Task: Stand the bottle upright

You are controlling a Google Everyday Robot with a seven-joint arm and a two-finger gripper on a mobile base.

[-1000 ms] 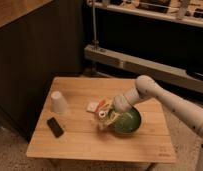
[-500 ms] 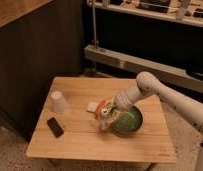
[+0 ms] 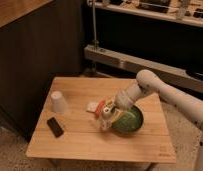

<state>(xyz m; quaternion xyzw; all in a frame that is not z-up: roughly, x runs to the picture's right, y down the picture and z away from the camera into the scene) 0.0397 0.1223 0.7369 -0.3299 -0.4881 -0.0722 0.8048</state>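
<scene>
The bottle (image 3: 105, 122) is a small pale cream shape, tilted, at the left rim of the green bowl (image 3: 129, 120) near the middle of the wooden table (image 3: 95, 145). My gripper (image 3: 109, 116) reaches down from the right on the white arm (image 3: 160, 92) and sits right at the bottle, partly covering it. I cannot make out whether the bottle rests on the table or is lifted.
A white paper cup (image 3: 59, 102) stands upside down at the table's left. A black phone (image 3: 56, 126) lies in front of it. A small white and red packet (image 3: 95, 106) lies just behind the gripper. A dark cabinet and a metal shelf stand behind the table.
The gripper has stayed about where it was beside the bowl, with the bottle staying at its tip. The cup and phone have not moved; the bowl has shifted slightly right.
</scene>
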